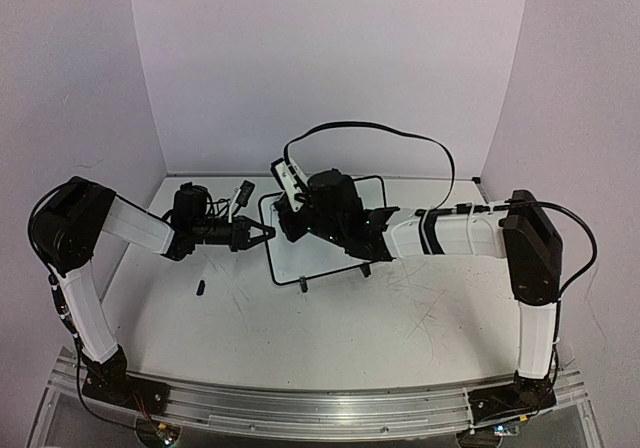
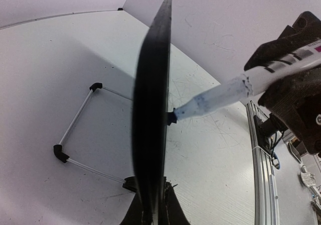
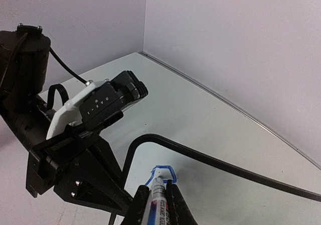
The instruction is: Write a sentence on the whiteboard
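Though tight in left gripper (image 1: 264, 236), whiteboard (image 1: 300, 259) well off walls (image 1: 330, 58).

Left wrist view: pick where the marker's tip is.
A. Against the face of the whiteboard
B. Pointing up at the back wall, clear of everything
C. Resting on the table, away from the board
A: the marker slants in from the right and its dark tip meets the face of the whiteboard, which shows edge-on here, clamped at its lower edge by the left gripper.
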